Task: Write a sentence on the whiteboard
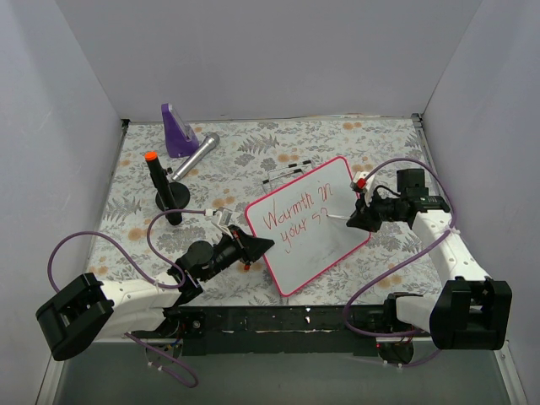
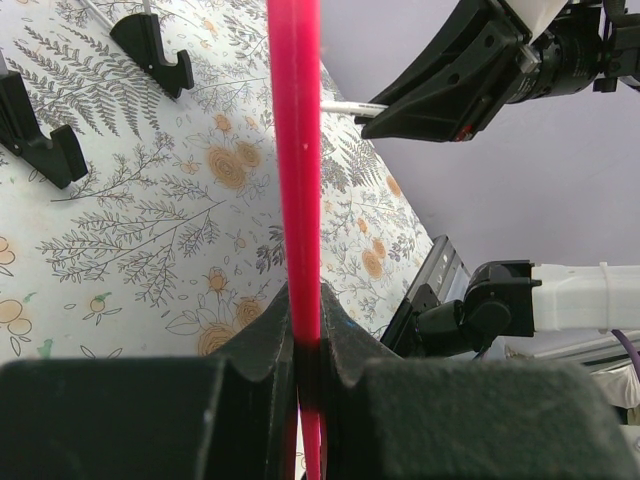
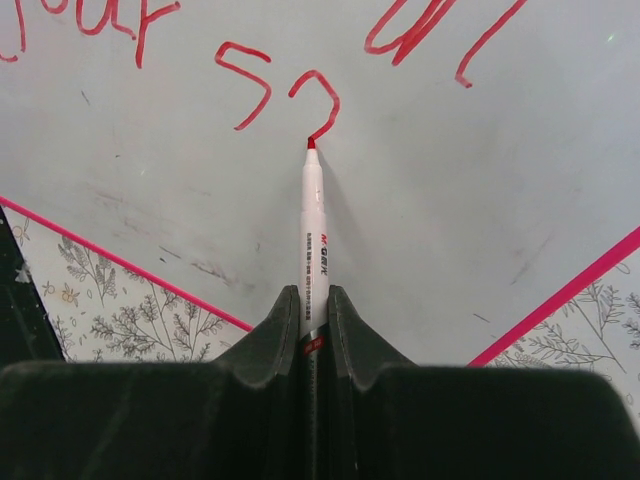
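Two-line sentence: red, "Warmth in" over "your s" plus a half-done letter
Whiteboard: sits skewed mid-bench, between my arms
Left gripper: pinching the board's pink frame edge
Right gripper: squeezing a white marker, red tip touching the board at that last letter

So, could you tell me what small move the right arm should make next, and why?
Probably sweep the right gripper's marker round to close the letter after the "s": its tip rests at an open hook's end, and the left gripper clamps the whiteboard frame.
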